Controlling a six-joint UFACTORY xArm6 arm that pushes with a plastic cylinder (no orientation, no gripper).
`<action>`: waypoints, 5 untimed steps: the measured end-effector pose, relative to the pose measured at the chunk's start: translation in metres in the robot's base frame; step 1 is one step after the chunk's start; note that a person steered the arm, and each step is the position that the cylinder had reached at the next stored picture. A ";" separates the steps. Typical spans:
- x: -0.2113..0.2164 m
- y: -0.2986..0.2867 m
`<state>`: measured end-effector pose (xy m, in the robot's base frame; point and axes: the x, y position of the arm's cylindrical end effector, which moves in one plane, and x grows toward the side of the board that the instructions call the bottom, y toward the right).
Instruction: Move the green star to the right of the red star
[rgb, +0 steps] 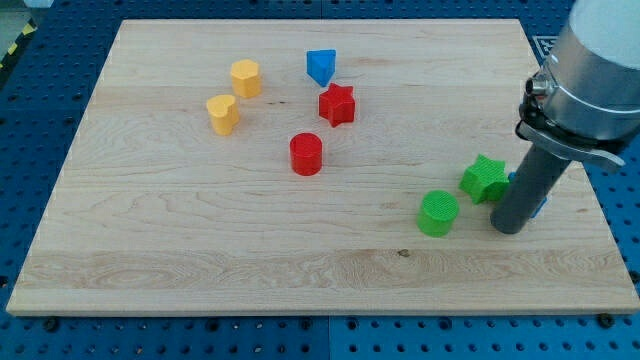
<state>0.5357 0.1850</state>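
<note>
The green star (485, 178) lies on the wooden board (200, 240) at the view's right. The red star (337, 104) lies near the top middle, well to the upper left of the green star. My tip (508, 230) rests on the board just to the lower right of the green star, close to it; I cannot tell whether it touches. A blue block (541, 203) is mostly hidden behind the rod.
A green cylinder (438, 213) sits just lower left of the green star. A red cylinder (306, 154) lies below the red star, a blue block (320, 67) above it. A yellow hexagon-like block (245, 77) and a yellow heart (222, 113) lie at upper left.
</note>
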 end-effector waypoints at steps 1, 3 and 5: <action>-0.017 -0.008; -0.048 -0.030; -0.060 0.000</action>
<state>0.4753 0.1852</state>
